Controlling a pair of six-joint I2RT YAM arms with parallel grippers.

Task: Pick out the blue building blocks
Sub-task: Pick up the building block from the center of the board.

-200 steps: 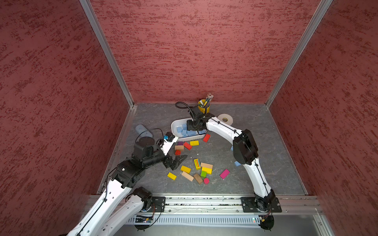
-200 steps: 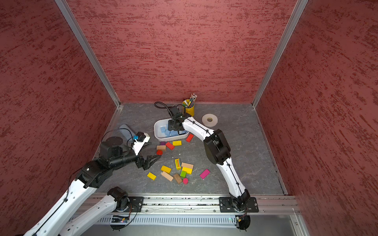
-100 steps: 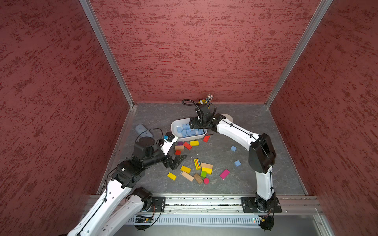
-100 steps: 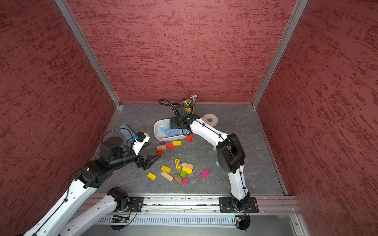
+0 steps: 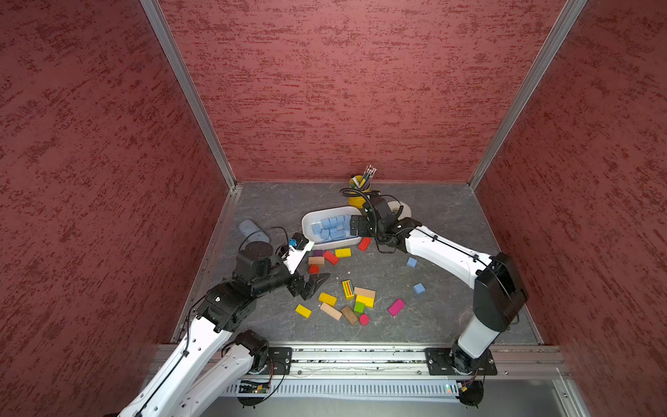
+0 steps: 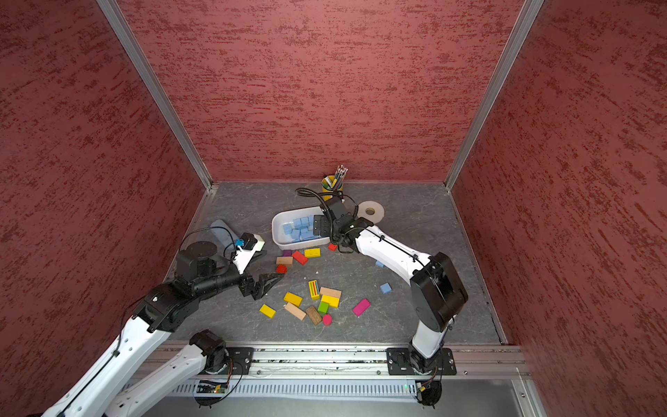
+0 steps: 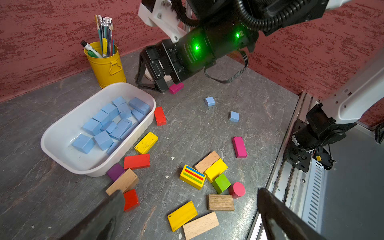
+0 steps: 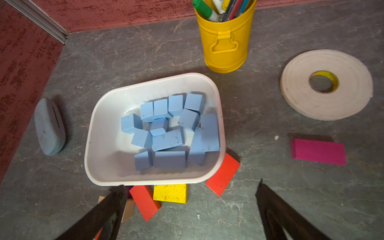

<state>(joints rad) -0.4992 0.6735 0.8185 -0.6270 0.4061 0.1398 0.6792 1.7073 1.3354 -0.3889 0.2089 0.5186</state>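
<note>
Several blue blocks (image 8: 166,128) lie in a white tub (image 8: 91,145), which shows in both top views (image 5: 306,220) (image 6: 276,220). Two more blue blocks (image 5: 412,262) (image 5: 418,288) lie loose on the table to the tub's right, also in the left wrist view (image 7: 209,101) (image 7: 234,116). My right gripper (image 5: 355,225) hangs open and empty at the tub's right end; from its wrist the gripper (image 8: 191,185) frames the tub's near rim. My left gripper (image 5: 317,283) stands open and empty, high over the mixed blocks (image 7: 191,192).
Red, yellow, wooden, green and pink blocks (image 5: 355,299) are scattered in front of the tub. A yellow pencil cup (image 5: 359,184) and a white tape roll (image 6: 371,211) stand behind it. A grey oval pad (image 5: 252,231) lies by the left wall. The metal rail (image 5: 361,355) runs along the front.
My right gripper has opened wide and drawn back from over the tub to its right end. Its elbow swung right, uncovering the loose blue blocks. The left arm has not moved.
</note>
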